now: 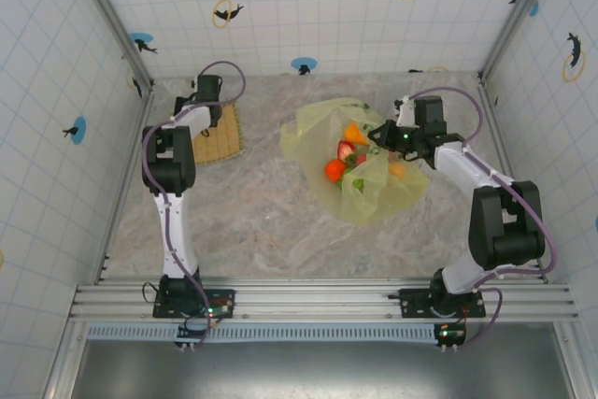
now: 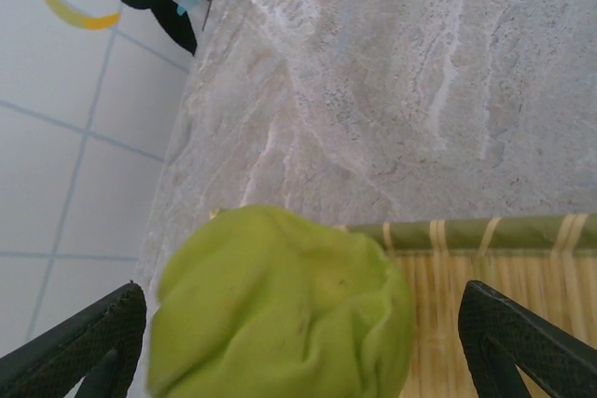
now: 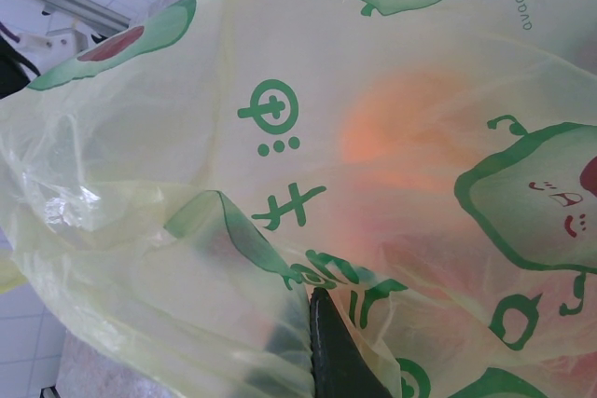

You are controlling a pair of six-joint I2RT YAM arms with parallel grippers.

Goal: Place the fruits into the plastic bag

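Most of the job looked done. The translucent yellow-green plastic bag [image 1: 374, 201], printed with green avocado faces, lay spread in the middle of the grey marbled worktop [image 1: 262, 221] with its mouth gaping, and it was already loaded. From the top view I counted inside it:

- 1 pointed orange fruit [image 1: 353, 132]
- 2 red fruits [image 1: 346, 149]
- 1 round orange fruit [image 1: 334, 170]
- 1 bright green fruit [image 1: 358, 184]
- 1 more orange shape [image 1: 397, 170], glowing through the film on the right side

That made 6 in the bag as far as could be told; anything buried beneath them was hidden.

And 1 was left outside: a lumpy yellow-green toy fruit [image 2: 280, 314] sat at the edge of the square tan woven mat [image 1: 227, 137], well apart from the bag. The left claw [image 2: 300, 288] was spread wide, 1 finger on each side of that fruit with gaps showing on both sides — nothing gripped yet.

The right claw [image 1: 377, 135] was closed at the bag's rim. In the wrist view its dark finger [image 3: 336, 351] pressed into the film, so it looked to be pinching the plastic to keep the mouth open.

The tally was 1 bag, 1 mat, 2 arms and 7 fruits on show — 3 orange, 2 red, 1 bright green, 1 yellow-green. By my reckoning, what remained was to close on that last fruit, carry it across and drop it in.
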